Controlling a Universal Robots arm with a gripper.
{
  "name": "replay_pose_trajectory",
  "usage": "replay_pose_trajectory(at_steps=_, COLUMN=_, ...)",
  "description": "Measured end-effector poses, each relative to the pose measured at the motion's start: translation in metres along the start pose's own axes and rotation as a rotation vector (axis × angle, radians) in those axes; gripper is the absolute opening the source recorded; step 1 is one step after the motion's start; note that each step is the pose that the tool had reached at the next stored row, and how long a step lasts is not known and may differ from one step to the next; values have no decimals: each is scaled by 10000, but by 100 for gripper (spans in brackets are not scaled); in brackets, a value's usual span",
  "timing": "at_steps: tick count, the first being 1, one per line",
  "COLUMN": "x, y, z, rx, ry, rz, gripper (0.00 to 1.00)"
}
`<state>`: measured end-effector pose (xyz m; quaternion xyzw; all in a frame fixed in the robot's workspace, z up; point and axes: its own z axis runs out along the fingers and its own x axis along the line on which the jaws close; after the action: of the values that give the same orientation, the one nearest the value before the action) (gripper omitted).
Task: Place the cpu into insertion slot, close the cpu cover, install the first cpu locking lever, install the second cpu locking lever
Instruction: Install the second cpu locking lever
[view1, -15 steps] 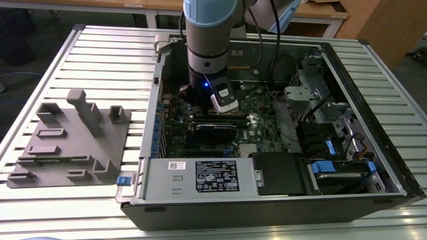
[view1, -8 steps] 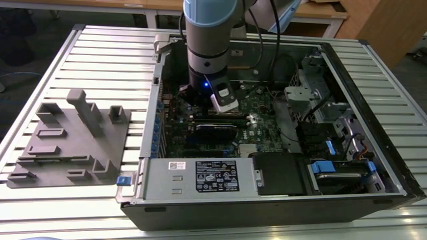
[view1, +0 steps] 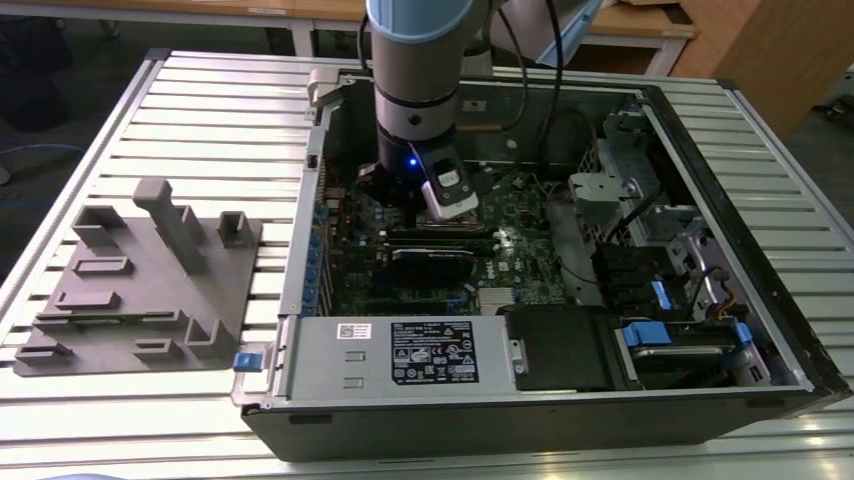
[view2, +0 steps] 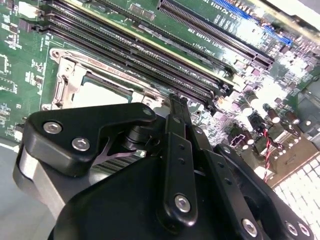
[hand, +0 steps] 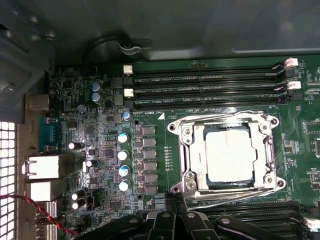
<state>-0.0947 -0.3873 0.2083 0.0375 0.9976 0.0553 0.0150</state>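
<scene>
Inside insertion slot (hand: 227, 155), cpu (hand: 230, 156) under closed cpu cover (hand: 187, 150)

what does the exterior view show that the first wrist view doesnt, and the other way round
Exterior view alone: the whole open black computer case lying on the slatted white table, a grey moulded fixture tray towards the exterior view's left, and the grey-and-blue robot arm reaching down into the case.

First wrist view alone: a close look at the silvery square cpu cover closed over the dull silver-grey cpu, and the long black memory slots beside them.

Both: the green circuit board.
</scene>
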Motion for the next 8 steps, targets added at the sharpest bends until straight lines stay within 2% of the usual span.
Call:
replay_pose_trajectory(at_steps=2, x=-2, y=4, z=-36, rx=0, ry=-1, rz=-1, gripper=11)
replay_pose_trajectory(at_steps=8, x=-6, y=22, z=-197, rx=-2, ry=-1, rz=0, gripper=11)
